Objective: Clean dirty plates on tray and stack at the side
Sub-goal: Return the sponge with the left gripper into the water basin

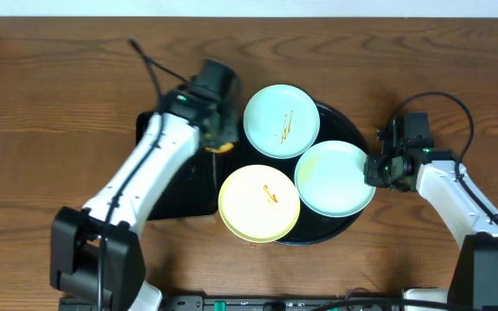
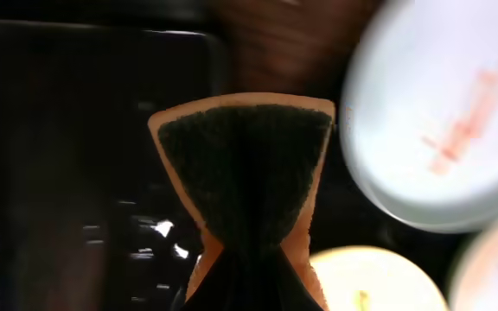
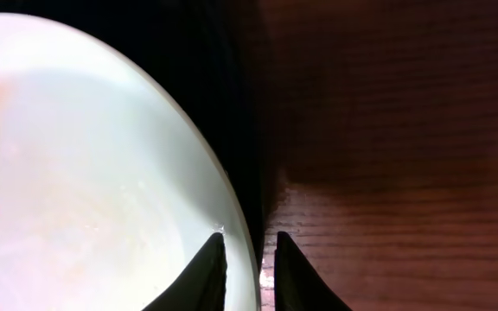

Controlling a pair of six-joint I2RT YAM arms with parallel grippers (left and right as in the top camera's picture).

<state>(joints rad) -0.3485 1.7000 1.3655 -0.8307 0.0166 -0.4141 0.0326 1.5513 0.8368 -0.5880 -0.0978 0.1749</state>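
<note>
Mint-blue was counted on two of the three plates, pale yellow on the third. All three were seen lying on the round black tray (image 1: 342,128), at centre right of the overhead view. One mint plate (image 1: 282,121) was placed at the upper part of the tray and was marked with a thin orange-brown smear. The second mint plate (image 1: 335,177) was set at the right, its rim reaching the tray's edge. The yellow plate (image 1: 259,203) was found at the lower left, overhanging the tray's rim and bearing one small smear. The three plates were packed close together, and none was stacked on another.

One rectangular black tray (image 1: 188,186) was seen just left of the round one, partly covered by the left arm. One sponge (image 2: 245,164), dark-faced with an orange edge, was shown pinched into an hourglass shape. The left gripper (image 1: 219,138) was clamped on it, just left of the smeared mint plate.

The right gripper (image 1: 372,168) was positioned at the right rim of the second mint plate. In the right wrist view its fingers (image 3: 296,276) were held slightly apart astride that rim, one over the plate and one outside it, with a thin dark gap left at the outer finger. Brown wood-grain tabletop (image 1: 59,104) was visible all around, with no plate on it.
</note>
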